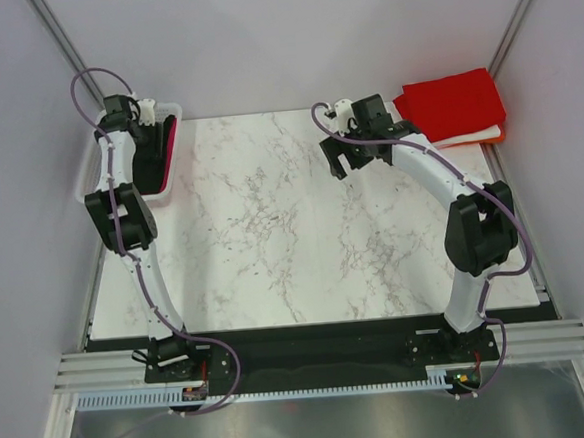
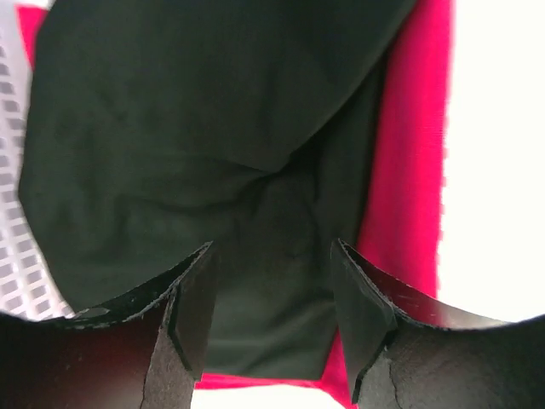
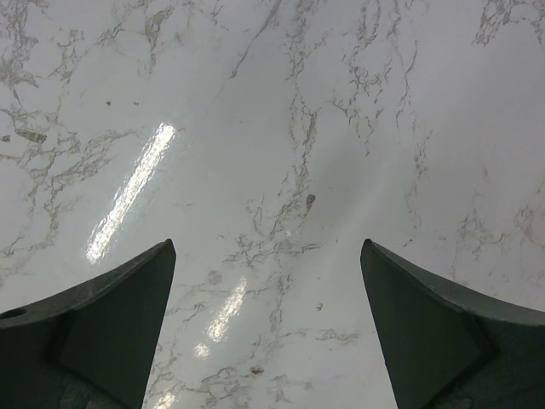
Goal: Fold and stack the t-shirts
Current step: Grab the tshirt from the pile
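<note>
A black t-shirt lies crumpled on a magenta t-shirt inside the white lattice basket at the far left. My left gripper is open just above the black cloth, fingers either side of a fold. In the top view it reaches into the basket. A folded red t-shirt tops a stack at the far right, with white and orange edges beneath. My right gripper is open and empty above the bare marble, left of the stack.
The marble table top spans the middle. The basket's lattice wall shows left of the black shirt. Pale enclosure walls stand at the back and both sides.
</note>
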### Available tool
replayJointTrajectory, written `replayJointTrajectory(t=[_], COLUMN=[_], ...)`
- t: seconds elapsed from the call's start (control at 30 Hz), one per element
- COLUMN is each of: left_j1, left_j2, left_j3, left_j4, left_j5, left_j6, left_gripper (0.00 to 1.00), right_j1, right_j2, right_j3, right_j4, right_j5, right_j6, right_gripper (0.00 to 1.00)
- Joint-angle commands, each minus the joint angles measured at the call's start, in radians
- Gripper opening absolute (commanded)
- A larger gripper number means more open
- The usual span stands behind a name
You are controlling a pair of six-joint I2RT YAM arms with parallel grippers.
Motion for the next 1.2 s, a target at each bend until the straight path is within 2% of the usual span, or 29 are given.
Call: replayJointTrajectory(t=[0.0, 0.23, 0.27, 0.33, 0.37, 0.47, 0.57, 0.7, 0.8, 0.97, 1.17], left_j1=[0.008, 0.008, 0.008, 0.008, 0.008, 0.008, 0.008, 0.008, 0.008, -0.001, -0.027], left_j2=[0.039, 0.091, 0.097, 0.097, 0.096, 0.071, 0.027, -0.057, -0.122, -0.240, -0.355], left_j3=[0.052, 0.063, 0.064, 0.064, 0.064, 0.061, 0.063, 0.070, 0.081, 0.102, 0.142], left_j4=[-0.002, 0.013, 0.014, 0.016, 0.016, 0.027, 0.037, 0.068, 0.083, 0.093, 0.100], left_j5=[-0.009, -0.045, -0.049, -0.052, -0.049, -0.063, -0.069, -0.085, -0.089, -0.060, 0.012], left_j6=[0.043, 0.060, 0.061, 0.061, 0.057, 0.037, 0.023, -0.008, -0.032, -0.075, -0.101], left_gripper=[0.63, 0.61, 0.57, 0.47, 0.34, 0.09, 0.04, 0.02, 0.02, 0.02, 0.02], right_j1=[0.009, 0.014, 0.014, 0.014, 0.012, 0.014, 0.017, 0.017, 0.017, 0.016, 0.014], right_j2=[-0.003, 0.005, 0.005, 0.003, 0.005, -0.001, -0.006, -0.024, -0.021, 0.006, -0.001], right_j3=[-0.006, 0.000, -0.001, 0.000, 0.000, 0.000, -0.003, 0.014, 0.097, 0.305, 0.364], right_j4=[0.009, 0.009, 0.009, 0.009, 0.009, 0.009, 0.012, 0.021, 0.030, 0.029, 0.030], right_j5=[0.003, 0.006, 0.006, 0.008, 0.009, 0.014, 0.028, 0.081, 0.175, 0.187, 0.224], right_j6=[-0.018, -0.022, -0.022, -0.022, -0.022, -0.028, -0.034, -0.038, -0.022, -0.056, -0.012], right_gripper=[0.98, 0.98, 0.98, 0.98, 0.98, 0.98, 0.98, 0.98, 0.98, 0.98, 0.97])
